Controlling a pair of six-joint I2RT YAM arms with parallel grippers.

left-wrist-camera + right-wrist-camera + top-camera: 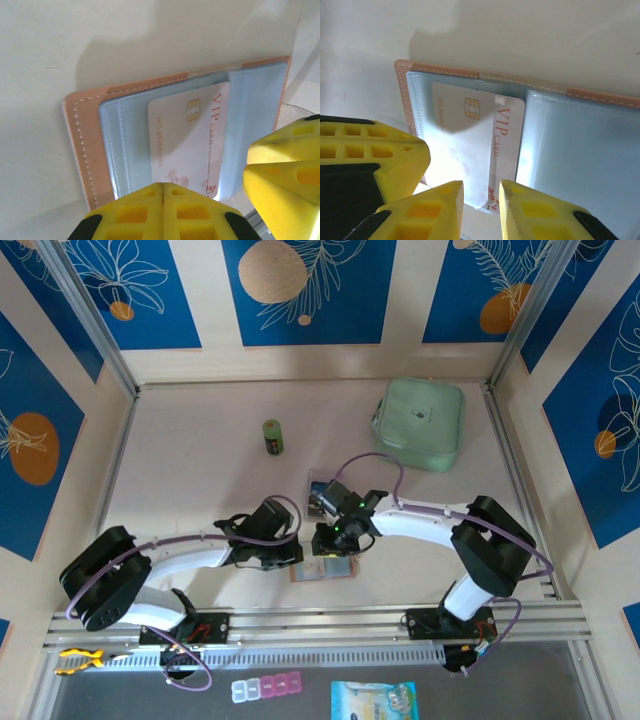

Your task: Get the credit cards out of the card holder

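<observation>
Broadly, the pale surface [200, 470] carries everything. Both arms reach in low from its near edge, elbows bent, so that their wrists meet over the front middle. Beneath them the card holder [312, 571] lies spread open and flat, pockets up. One white credit card [470, 135] sits in one of its clear pockets, chip and "VIP" print showing. The card's long axis runs straight away from the right gripper [481, 189], and its short near end lies at that gripper's tips. The right arm therefore looks like the one placed to draw the card back toward itself along that axis. Its jaws stand a little apart over the card's near edge; whether they pinch it I cannot tell. The left gripper [163, 189], jaws pressed together, sits at the holder's near edge just beside, probably pinning it down.
</observation>
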